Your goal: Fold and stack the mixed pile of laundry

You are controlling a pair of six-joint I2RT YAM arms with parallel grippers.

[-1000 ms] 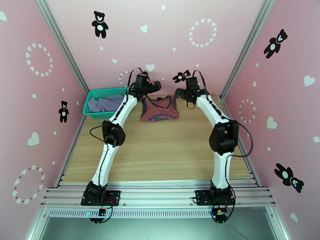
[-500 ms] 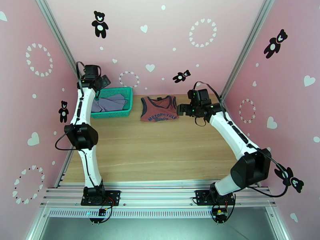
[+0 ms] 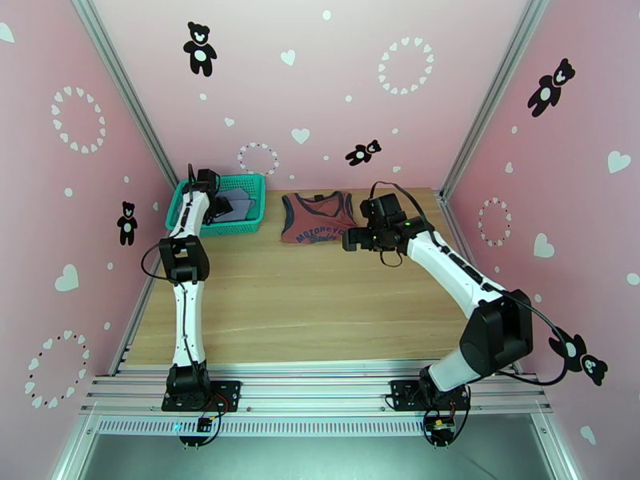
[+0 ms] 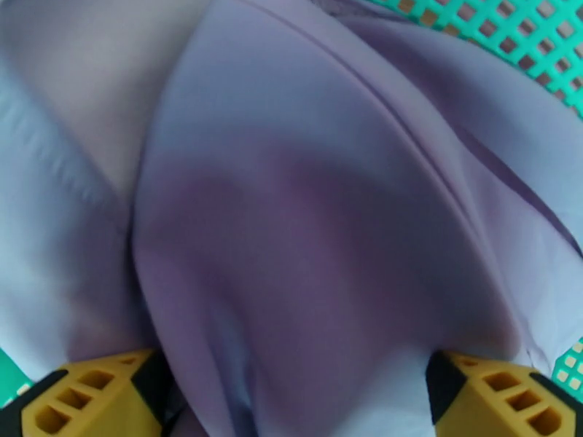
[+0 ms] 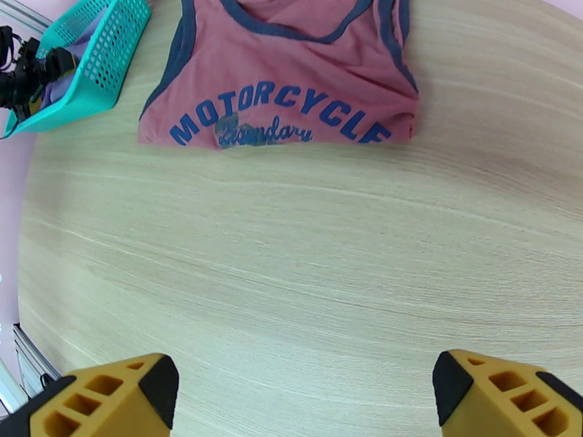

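The rust-red tank top [image 3: 318,219] with navy trim and "MOTORCYCLE" lettering lies folded flat at the table's far middle, its top edge cut off in the right wrist view [image 5: 284,81]. The grey-lavender shirt [image 4: 291,213] lies crumpled inside the teal basket [image 3: 240,227]. My left gripper [image 3: 224,208] reaches down into the basket, open, and its yellow fingertips [image 4: 80,395] straddle a bulge of the shirt cloth. My right gripper [image 3: 352,239] hovers open over bare wood just near and right of the tank top, with nothing between its fingertips [image 5: 503,395].
The teal mesh basket [image 5: 95,60] stands at the far left corner against the pink wall. Aluminium frame posts rise at both far corners. Bare wooden table [image 3: 320,306] stretches from the tank top to the near rail.
My left arm swung left from beside the tank top and dropped into the basket onto the shirt. My right arm pulled back from the tank top's far edge to its near right side.
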